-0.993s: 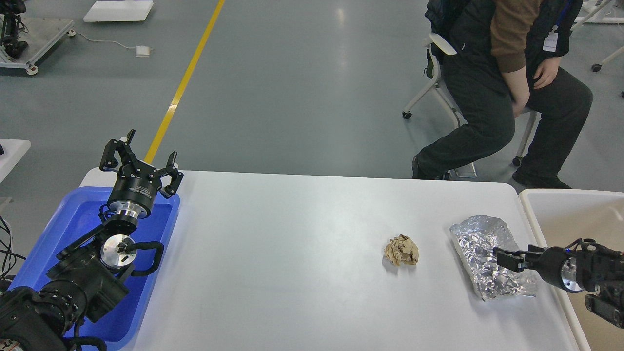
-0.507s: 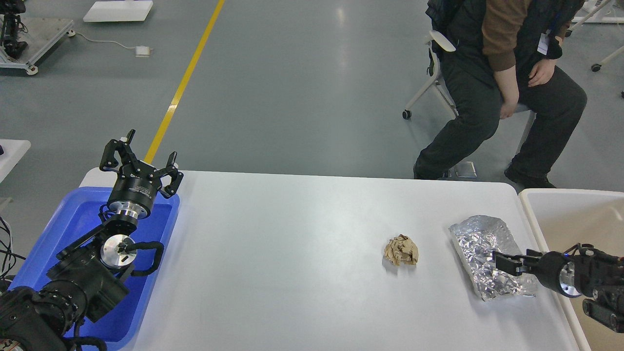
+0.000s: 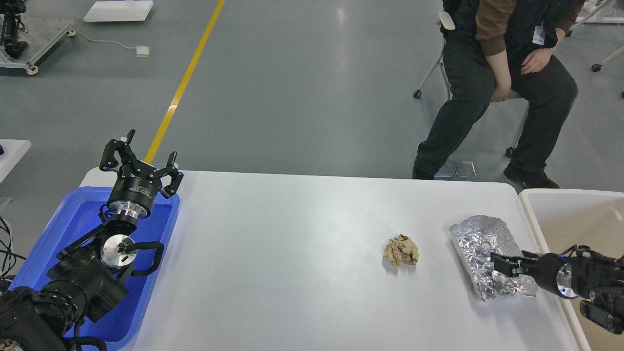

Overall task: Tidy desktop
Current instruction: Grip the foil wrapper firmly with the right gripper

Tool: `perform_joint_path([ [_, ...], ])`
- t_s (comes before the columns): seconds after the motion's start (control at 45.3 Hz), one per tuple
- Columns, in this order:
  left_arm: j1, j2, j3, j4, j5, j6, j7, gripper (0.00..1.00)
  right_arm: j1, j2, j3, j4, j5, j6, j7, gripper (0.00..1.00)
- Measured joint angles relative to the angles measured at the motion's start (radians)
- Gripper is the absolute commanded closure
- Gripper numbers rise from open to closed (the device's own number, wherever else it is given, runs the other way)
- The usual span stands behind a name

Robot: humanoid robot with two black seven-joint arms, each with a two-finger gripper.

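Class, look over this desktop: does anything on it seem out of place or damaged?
Yes. Two bits of litter lie loose on the desktop: a crumpled brown paper ball near the middle-right, and a crinkled sheet of foil by the right edge, where the right gripper reaches over it.

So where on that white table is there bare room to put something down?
The desktop lies bare between the blue tray and the paper ball. The right end is crowded: foil, right gripper, cream bin.
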Motion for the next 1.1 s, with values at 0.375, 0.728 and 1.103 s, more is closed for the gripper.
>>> perform_joint_path([
  [0.375,0.000,0.000,0.000,0.000,0.000,0.000,0.000,0.00,-0.012,0.002,-0.007,0.001,-0.013,0.000,0.004,0.69],
  [0.728,0.000,0.000,0.000,0.000,0.000,0.000,0.000,0.00,-0.015,0.010,-0.009,0.002,-0.016,0.002,0.010,0.82],
  [1.103,0.000,0.000,0.000,0.000,0.000,0.000,0.000,0.00,-0.019,0.022,-0.012,0.003,-0.019,0.011,0.018,1.00],
])
